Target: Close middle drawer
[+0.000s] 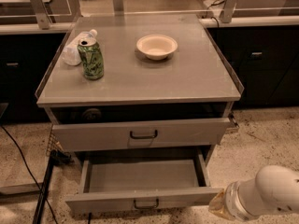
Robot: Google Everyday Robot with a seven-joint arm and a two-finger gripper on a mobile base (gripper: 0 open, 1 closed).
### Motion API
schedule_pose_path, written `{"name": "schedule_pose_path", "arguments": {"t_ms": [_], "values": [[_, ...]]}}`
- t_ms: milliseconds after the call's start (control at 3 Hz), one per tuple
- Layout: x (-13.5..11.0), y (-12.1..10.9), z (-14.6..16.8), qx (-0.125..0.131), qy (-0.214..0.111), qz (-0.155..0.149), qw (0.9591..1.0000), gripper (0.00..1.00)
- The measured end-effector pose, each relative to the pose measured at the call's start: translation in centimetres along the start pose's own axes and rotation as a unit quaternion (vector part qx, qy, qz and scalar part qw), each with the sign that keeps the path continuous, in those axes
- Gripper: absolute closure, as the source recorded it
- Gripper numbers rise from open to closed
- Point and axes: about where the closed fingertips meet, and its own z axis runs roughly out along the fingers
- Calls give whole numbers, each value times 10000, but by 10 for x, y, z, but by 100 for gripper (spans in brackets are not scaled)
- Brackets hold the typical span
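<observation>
The middle drawer [142, 199] is pulled far out near the bottom of the view. It has a low flat grey front panel, a small dark loop handle [146, 203] and a plain grey tray [144, 174] inside. My white arm [271, 195] comes in from the bottom right. The gripper [217, 204] is at its amber-tinted tip, right by the drawer front's right corner.
Above, a grey drawer with a taller front panel [140, 134] is shut. On the cabinet top [187, 73] are a green can [91, 59], a lying plastic bottle [77, 46] and a white bowl [156, 46]. A black cable [23, 164] and a dark stand [46, 185] lie on the floor at left.
</observation>
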Motion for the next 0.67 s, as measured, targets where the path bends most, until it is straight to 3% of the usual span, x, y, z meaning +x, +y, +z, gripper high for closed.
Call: {"name": "schedule_pose_path", "arguments": {"t_ms": [333,667], "values": [[17,-10,45,175,-68,-152,9997,100],[31,-19,103,92,-159,-370,9991,100]]}}
